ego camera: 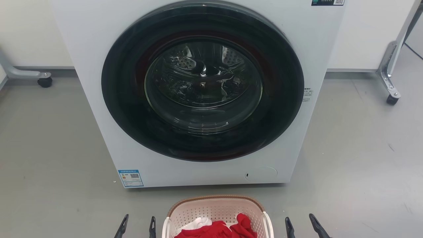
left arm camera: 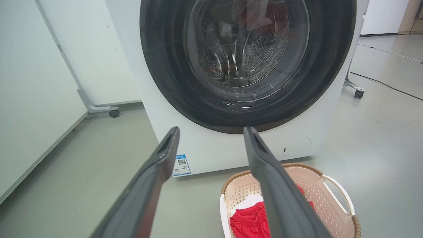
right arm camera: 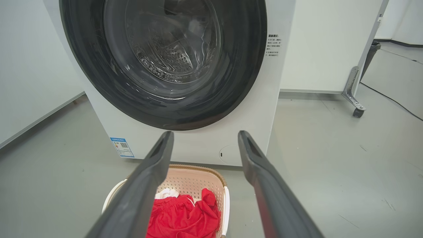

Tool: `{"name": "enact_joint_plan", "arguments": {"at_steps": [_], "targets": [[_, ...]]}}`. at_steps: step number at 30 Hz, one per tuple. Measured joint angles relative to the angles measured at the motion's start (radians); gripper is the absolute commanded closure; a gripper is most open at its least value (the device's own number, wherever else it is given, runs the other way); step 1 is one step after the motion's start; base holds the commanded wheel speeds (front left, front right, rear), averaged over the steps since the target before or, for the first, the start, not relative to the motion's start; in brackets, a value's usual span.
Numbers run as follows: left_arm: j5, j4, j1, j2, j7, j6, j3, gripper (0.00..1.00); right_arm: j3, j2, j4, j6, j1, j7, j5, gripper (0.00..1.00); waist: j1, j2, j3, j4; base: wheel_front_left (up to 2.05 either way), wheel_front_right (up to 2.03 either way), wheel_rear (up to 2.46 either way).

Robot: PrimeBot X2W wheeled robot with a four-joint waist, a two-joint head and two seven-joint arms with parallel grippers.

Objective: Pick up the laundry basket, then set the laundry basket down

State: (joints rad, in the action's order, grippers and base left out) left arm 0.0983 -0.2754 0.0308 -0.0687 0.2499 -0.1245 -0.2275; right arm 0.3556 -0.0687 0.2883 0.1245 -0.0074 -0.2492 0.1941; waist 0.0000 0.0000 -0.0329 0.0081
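Pale pink plastic laundry basket (ego camera: 214,210) sits on the grey floor (ego camera: 49,148) just before the washer (ego camera: 96,82), red clothes (ego camera: 214,230) inside; left gripper (ego camera: 138,223) and right gripper (ego camera: 299,221) flank it, fingers spread wide, holding nothing.

White front-loading washer (ego camera: 205,172), round dark glass door (ego camera: 202,82) shut; blue label (ego camera: 130,178); grey floor (ego camera: 49,148), castered frame leg (ego camera: 390,76)
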Motion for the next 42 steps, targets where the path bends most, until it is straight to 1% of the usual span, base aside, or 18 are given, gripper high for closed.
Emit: {"name": "enact_joint_plan", "arguments": {"at_steps": [8,28,32,42], "targets": [[0.023,-0.006,0.0,0.006,0.0,0.0,0.01,0.0,-0.009,0.002,0.0,0.0,0.001,0.0,0.0,0.0,0.0,0.0,0.004,-0.001,0.0,0.0,0.0],[0.026,-0.016,0.0,0.01,0.0,0.0,0.009,0.0,-0.024,0.007,0.001,-0.003,0.002,0.0,0.0,0.0,0.0,0.0,0.011,-0.002,0.0,0.0,0.0],[0.028,-0.023,0.0,0.01,0.0,0.0,0.012,0.0,-0.028,0.008,0.003,-0.01,0.002,0.0,0.0,0.0,0.0,0.0,0.016,-0.002,0.0,0.0,0.0],[0.029,-0.029,-0.006,0.011,0.0,0.0,0.02,0.0,-0.045,0.012,0.012,-0.021,0.005,0.0,0.008,0.0,0.0,0.0001,0.066,-0.003,0.0,0.0,0.0]]}}
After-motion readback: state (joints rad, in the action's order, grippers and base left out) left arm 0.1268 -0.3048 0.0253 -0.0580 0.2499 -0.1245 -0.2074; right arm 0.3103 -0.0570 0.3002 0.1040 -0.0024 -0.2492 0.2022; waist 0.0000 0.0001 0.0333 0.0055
